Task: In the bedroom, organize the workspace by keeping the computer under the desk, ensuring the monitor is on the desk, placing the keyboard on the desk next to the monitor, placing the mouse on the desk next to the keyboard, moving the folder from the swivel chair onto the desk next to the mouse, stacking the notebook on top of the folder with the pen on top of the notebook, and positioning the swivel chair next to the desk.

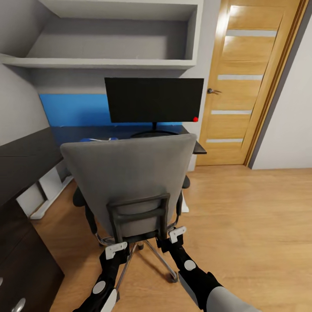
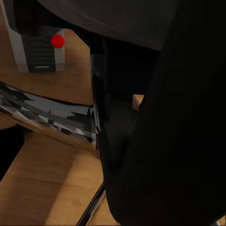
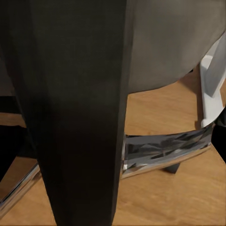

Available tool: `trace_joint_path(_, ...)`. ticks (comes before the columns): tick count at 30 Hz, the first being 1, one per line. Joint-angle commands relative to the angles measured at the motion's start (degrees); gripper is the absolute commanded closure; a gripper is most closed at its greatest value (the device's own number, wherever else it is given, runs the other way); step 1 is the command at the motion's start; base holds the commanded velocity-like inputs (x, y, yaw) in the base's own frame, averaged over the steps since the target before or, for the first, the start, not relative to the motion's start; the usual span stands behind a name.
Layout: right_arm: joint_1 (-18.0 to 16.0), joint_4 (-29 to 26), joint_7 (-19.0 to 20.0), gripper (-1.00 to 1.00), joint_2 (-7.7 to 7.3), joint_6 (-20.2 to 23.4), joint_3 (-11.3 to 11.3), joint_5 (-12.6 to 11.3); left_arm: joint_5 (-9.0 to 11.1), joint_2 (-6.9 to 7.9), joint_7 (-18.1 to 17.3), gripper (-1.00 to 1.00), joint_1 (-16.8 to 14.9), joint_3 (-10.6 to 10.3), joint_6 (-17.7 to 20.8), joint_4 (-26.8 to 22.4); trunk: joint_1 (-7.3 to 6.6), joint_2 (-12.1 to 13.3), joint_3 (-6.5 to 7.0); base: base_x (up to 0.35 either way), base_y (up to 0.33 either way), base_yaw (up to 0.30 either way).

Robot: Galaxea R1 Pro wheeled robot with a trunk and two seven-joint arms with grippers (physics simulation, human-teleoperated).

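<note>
Head view: the swivel chair (image 1: 130, 182) faces the table (image 1: 26, 160), its grey back toward the camera. Beyond the chair the monitor (image 1: 154, 100) stands on the table, and a sliver of blue folder (image 1: 99, 139) shows just over the chair's top edge. The left tool (image 1: 116, 250) and right tool (image 1: 177, 234) sit at the chair's black back frame; whether they grip it I cannot tell.

Left wrist view: the computer (image 2: 38, 47) stands on the wood floor beyond the chair's chrome leg (image 2: 47, 115).

Right wrist view: a black chair part (image 3: 70, 113) looms close.
</note>
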Motion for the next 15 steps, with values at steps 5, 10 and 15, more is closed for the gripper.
trace_joint_path(5, -0.1, 0.1, -0.2, -1.00, 0.00, -0.2, 0.2, -0.1, 0.8, 0.05, 0.4, -1.00, 0.0, -0.3, -0.3, 0.1, 0.03, 0.0, -0.05, 0.333, 0.000, 0.000)
trace_joint_path(10, -0.1, 0.0, -0.3, -1.00, 0.00, -0.2, 0.2, -0.1, 0.8, 0.05, 0.3, -1.00, 0.0, -0.3, -0.3, 0.1, 0.03, 0.0, -0.05, 0.333, 0.000, 0.000)
trace_joint_path(15, -0.1, 0.0, -0.3, -1.00, 0.00, -0.2, 0.2, -0.1, 0.8, 0.06, 0.3, -1.00, 0.0, -0.3, -0.3, 0.1, 0.03, 0.0, -0.05, 0.306, 0.000, 0.000)
